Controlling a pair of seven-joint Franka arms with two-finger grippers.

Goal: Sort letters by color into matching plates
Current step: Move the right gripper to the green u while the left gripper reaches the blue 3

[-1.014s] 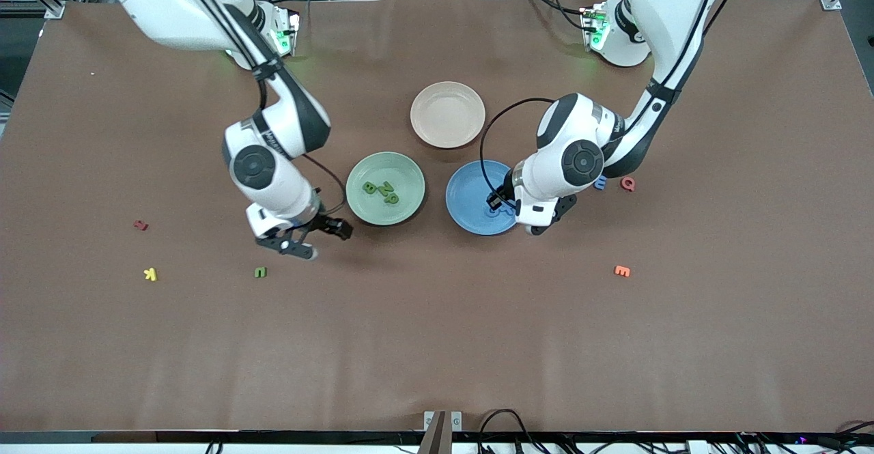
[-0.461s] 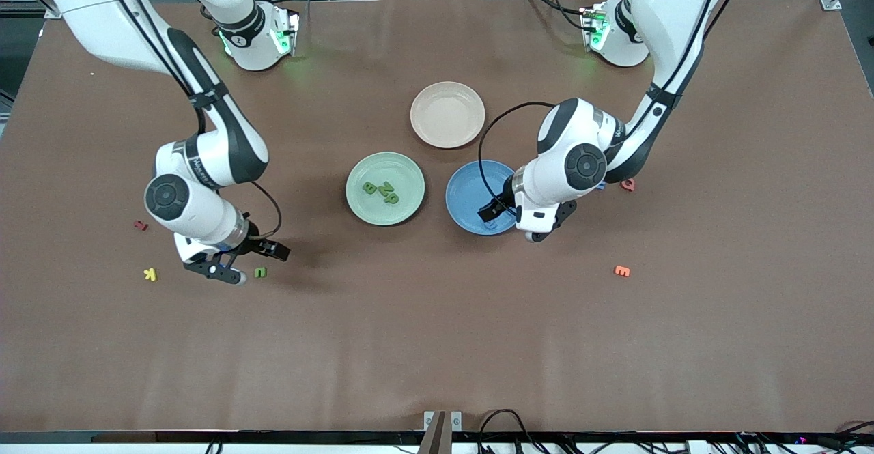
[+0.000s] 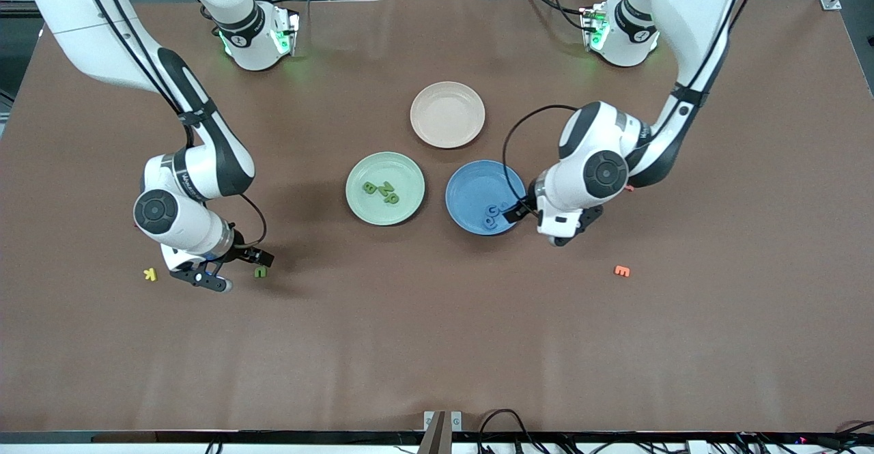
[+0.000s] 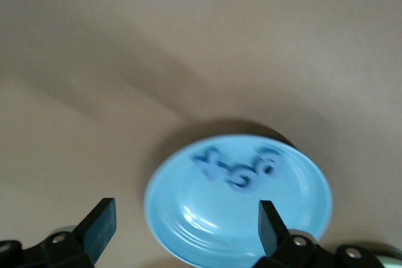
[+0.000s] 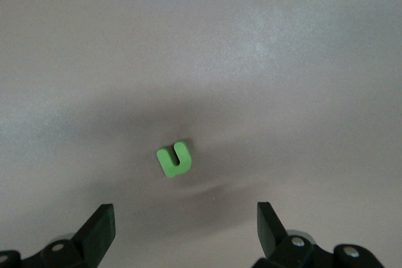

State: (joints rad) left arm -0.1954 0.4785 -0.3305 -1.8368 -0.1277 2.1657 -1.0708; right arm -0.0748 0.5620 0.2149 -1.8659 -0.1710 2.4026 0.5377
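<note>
The mint green plate (image 3: pixel 385 167) holds three green letters (image 3: pixel 382 191). A green U (image 3: pixel 260 272) (image 5: pixel 174 159) lies on the table toward the right arm's end. My right gripper (image 3: pixel 235 270) (image 5: pixel 182 227) hangs low beside the U, open and empty. The blue plate (image 3: pixel 471 194) (image 4: pixel 207 218) holds several blue letters (image 3: pixel 495 214) (image 4: pixel 239 171) near its rim. My left gripper (image 3: pixel 539 227) (image 4: pixel 185 224) is open and empty at the plate's edge, on the side toward the left arm's end.
A beige-pink plate (image 3: pixel 447 114) stands farther from the front camera than the two plates. A yellow K (image 3: pixel 150 274) lies beside the right gripper. An orange E (image 3: pixel 621 271) lies toward the left arm's end. A red letter (image 3: pixel 628 186) peeks out by the left arm.
The left gripper opened over the blue plate and drew toward the left arm's end. The right arm swung from beside the green plate to the green U.
</note>
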